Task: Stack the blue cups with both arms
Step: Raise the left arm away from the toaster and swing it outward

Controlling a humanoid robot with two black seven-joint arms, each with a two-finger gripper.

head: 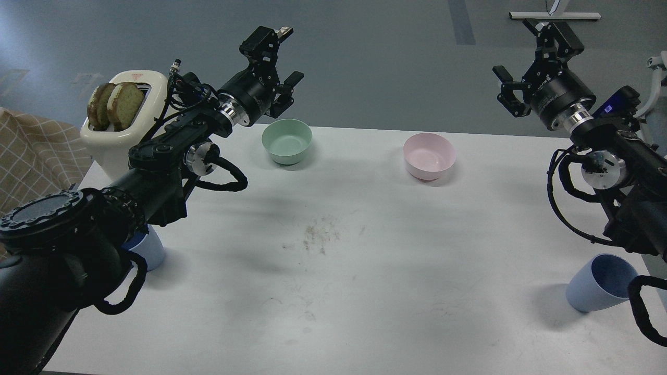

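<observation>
One light-blue cup [599, 284] stands at the table's front right, partly behind my right arm's cable. The other blue cup [148, 252] stands at the front left, mostly hidden under my left arm. My left gripper [281, 57] is open and empty, raised above the table's far edge behind the mint-green bowl [286, 140]. My right gripper [531, 54] is open and empty, raised high beyond the far right edge. Both grippers are far from the cups.
A pink bowl [429, 155] sits at the back centre-right. A cream toaster [125, 122] with two bread slices stands at the back left. The white table [365, 291] has scuff marks near its middle. A checked cloth [26, 156] lies at the left.
</observation>
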